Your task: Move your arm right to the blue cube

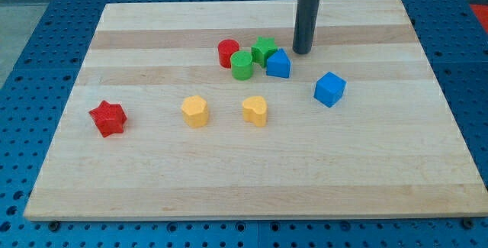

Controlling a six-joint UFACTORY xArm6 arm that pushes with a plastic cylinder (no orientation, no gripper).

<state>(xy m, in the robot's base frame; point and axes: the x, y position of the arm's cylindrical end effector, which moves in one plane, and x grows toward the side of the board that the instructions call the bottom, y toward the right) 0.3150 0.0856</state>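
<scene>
The blue cube [330, 88] lies on the wooden board [252, 172] right of centre. My tip [302, 52] touches the board above and to the left of the cube, a short gap away. Just left of the tip sits a second blue block with a peaked top [279, 63], close to the rod.
A green star [264, 49], a green cylinder [242, 66] and a red cylinder [228, 53] cluster left of the peaked blue block. Two yellow blocks [195, 111] [255, 111] lie near the middle. A red star [107, 118] lies at the left.
</scene>
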